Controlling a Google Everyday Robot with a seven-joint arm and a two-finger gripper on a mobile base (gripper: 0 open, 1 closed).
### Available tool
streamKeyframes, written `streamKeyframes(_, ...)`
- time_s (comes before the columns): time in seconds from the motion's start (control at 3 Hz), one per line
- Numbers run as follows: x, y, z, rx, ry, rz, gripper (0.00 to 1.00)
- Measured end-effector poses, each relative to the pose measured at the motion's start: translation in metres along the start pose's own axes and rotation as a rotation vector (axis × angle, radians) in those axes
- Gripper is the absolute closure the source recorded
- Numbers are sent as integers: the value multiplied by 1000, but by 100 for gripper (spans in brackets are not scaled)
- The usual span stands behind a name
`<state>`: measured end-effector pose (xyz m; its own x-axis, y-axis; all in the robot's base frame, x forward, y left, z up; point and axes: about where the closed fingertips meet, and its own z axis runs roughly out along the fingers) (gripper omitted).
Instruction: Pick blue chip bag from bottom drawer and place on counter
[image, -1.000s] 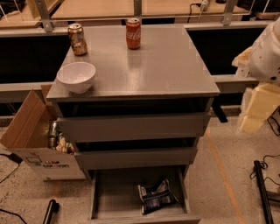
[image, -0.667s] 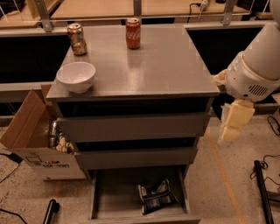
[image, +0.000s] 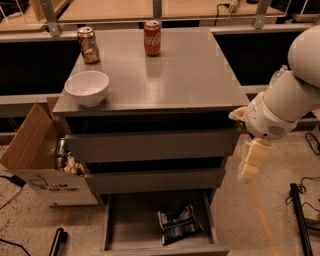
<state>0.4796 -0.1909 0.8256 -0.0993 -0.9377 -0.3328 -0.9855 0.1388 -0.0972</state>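
The blue chip bag (image: 178, 224) lies crumpled in the open bottom drawer (image: 116, 225), right of the tray's middle. The grey counter (image: 185, 70) caps the three-drawer cabinet. My gripper (image: 250, 161) hangs from the white arm at the right of the cabinet, level with the middle drawer front, pointing down. It is above and to the right of the bag and apart from it, with nothing in it.
On the counter stand a white bowl (image: 87, 88), a red soda can (image: 152, 38) and a brownish can (image: 88, 44). An open cardboard box (image: 35, 160) with cans sits on the floor left of the cabinet. Cables and a dark stand (image: 300, 210) lie at right.
My arm has swung left and down toward the cabinet's right side, bringing the gripper closer to the drawers. The bag, cans and bowl have not moved.
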Motion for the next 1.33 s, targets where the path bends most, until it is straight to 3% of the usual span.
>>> streamKeyframes(0.33, 9, -6, 28, -38, 8, 28, 0)
streamKeyframes(0.67, 30, -6, 91, -90, -60, 68, 0)
streamKeyframes(1.0, 66, 2, 172, -70, -149, 73, 0)
streamKeyframes(1.33, 66, 3, 171, -74, -147, 72, 0)
